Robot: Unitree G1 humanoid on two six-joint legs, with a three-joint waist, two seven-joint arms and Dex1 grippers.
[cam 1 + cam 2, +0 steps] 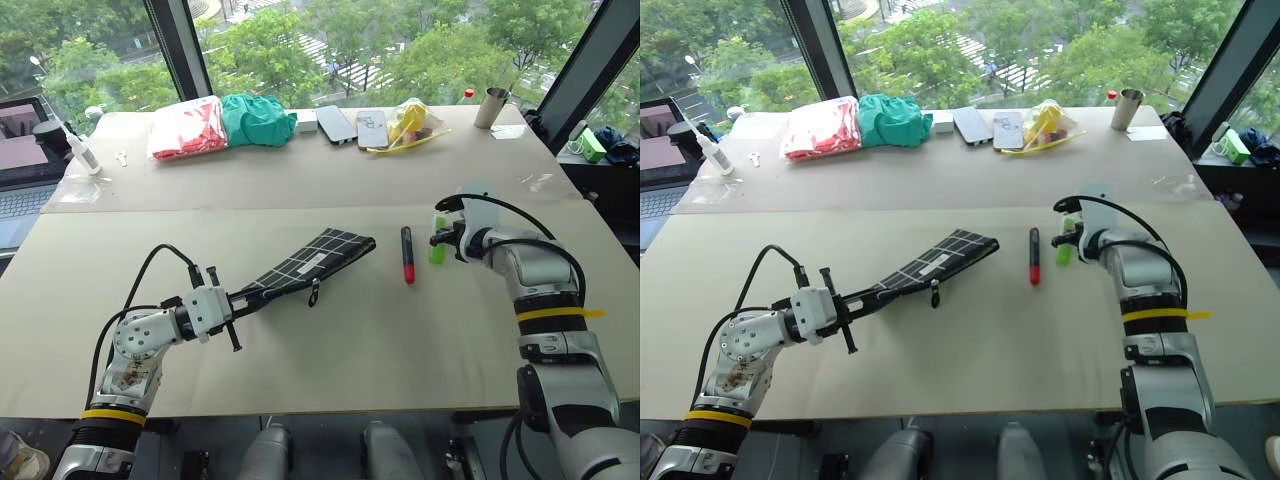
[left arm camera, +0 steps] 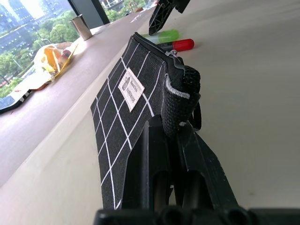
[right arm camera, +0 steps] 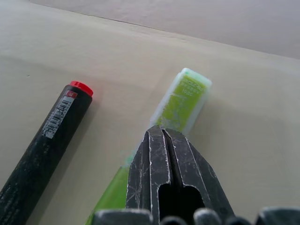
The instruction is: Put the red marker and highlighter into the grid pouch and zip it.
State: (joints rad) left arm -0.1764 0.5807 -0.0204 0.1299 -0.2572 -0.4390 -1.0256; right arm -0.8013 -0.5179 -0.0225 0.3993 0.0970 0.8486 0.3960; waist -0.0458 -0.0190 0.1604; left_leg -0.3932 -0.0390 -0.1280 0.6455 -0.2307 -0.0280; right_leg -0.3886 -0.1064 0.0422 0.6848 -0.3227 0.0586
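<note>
The left claw [image 1: 236, 303] is clamped on one end of the grid pouch [image 1: 310, 259] and holds it raised above the counter [image 1: 330, 350]. The right claw [image 3: 165, 140] has its fingers pressed together over the highlighter [image 3: 183, 101], which lies just beside the red marker [image 1: 407, 254]. I judge the pick-up step is in hand, though there is no real grip yet; next the highlighter must be gripped, lifted and carried to the pouch's mouth.

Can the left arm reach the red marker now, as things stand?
Probably not freely: the left tool is shut on the pouch, so it has no free grip. The marker lies bare on the table beyond the pouch, beside the highlighter under the right tool.
</note>
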